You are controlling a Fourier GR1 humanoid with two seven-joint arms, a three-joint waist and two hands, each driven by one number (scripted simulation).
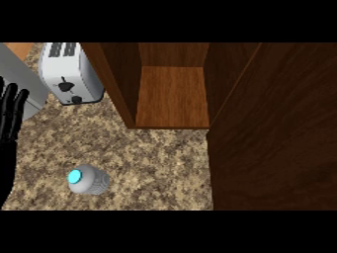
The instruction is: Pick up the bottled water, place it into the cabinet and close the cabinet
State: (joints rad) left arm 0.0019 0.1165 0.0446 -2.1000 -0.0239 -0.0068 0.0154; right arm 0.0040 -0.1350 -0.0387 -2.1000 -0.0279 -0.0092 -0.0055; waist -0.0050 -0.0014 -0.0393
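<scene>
The bottled water (89, 180) stands on the speckled counter at the lower left, seen from above as a grey-white body with a light-blue cap. The wooden cabinet (172, 96) stands open at the top middle, its shelf bare. Its door (284, 128) is swung out and fills the right side of the view. My left hand (1, 116) rests open at the left edge, fingers up, to the upper left of the bottle and apart from it. My right hand does not show.
A white toaster (70, 73) stands on the counter at the upper left, next to the cabinet's left wall. A grey appliance edge (3, 66) shows at the far upper left corner. Granite counter (156, 158) lies between the bottle and the cabinet.
</scene>
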